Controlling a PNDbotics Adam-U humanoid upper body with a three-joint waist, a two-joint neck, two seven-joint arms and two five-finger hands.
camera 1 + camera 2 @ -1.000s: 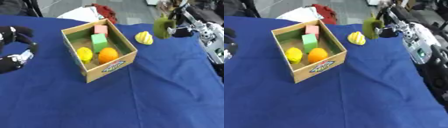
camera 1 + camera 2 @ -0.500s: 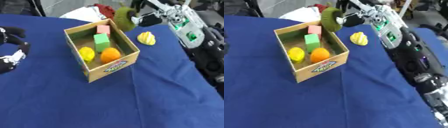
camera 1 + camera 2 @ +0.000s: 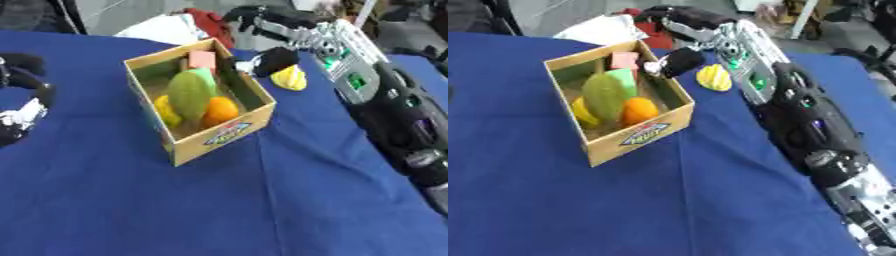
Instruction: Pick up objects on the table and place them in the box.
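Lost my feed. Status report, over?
Right hand open beside box. Olive-green fruit falling into it. Yellow fruit on table. Left hand idle. Nothing obstructing.

The box (image 3: 197,145) stands on the table (image 3: 262,210), left of centre and turned askew. An oval fruit (image 3: 190,93) is falling into it, with a round fruit (image 3: 220,111) to its right and a block (image 3: 202,60) behind it. A ridged fruit (image 3: 290,78) lies on the table just right of the box, and the right hand (image 3: 273,61) hangs over the box's far right rim.

A tan box (image 3: 226,134) is holding orange (image 3: 220,111), yellow (image 3: 165,110), pink (image 3: 202,59) and, seemingly, light green (image 3: 626,78) items on blue cloth (image 3: 131,200).
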